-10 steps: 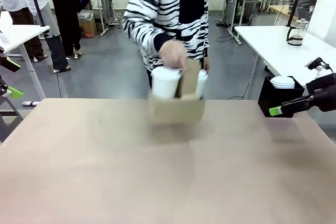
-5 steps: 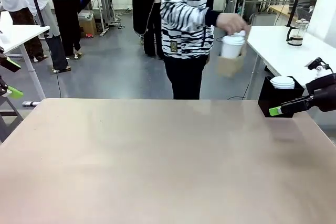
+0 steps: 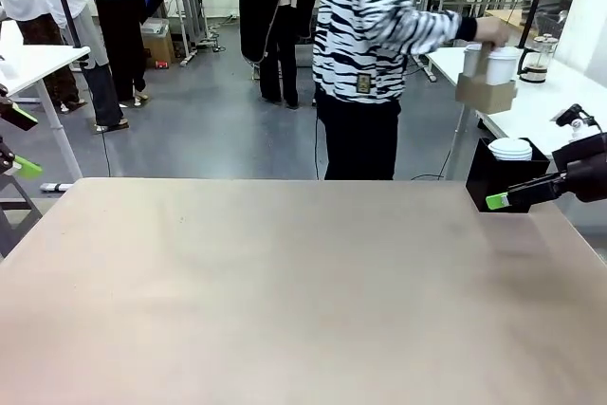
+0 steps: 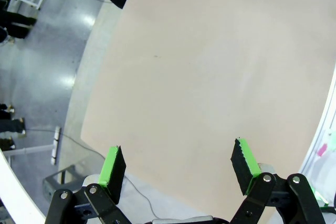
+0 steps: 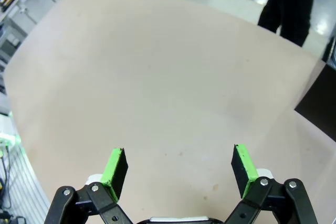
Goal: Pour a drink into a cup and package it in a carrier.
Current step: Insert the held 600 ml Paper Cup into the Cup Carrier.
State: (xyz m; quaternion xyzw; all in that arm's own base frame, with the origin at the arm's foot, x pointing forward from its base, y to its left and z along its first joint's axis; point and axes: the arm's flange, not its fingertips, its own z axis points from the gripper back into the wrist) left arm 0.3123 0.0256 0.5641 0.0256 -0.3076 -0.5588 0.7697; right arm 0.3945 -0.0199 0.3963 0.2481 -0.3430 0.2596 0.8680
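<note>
While the person in the zebra-striped top stands at the far side of the table, turned to the right, one hand holds the carrier up in the air at the far right, over the edge of a white side table. White cups sit in the brown cardboard base. Just beyond it on that side table stands a glass carafe with a dark lid; I cannot tell what it holds. Nearer, at the right edge, a black box carries a stack of white lids. The right gripper hangs over the bare tabletop with its green-padded fingers spread wide and nothing between them. The left gripper is likewise spread apart and empty, above the table's left edge.
</note>
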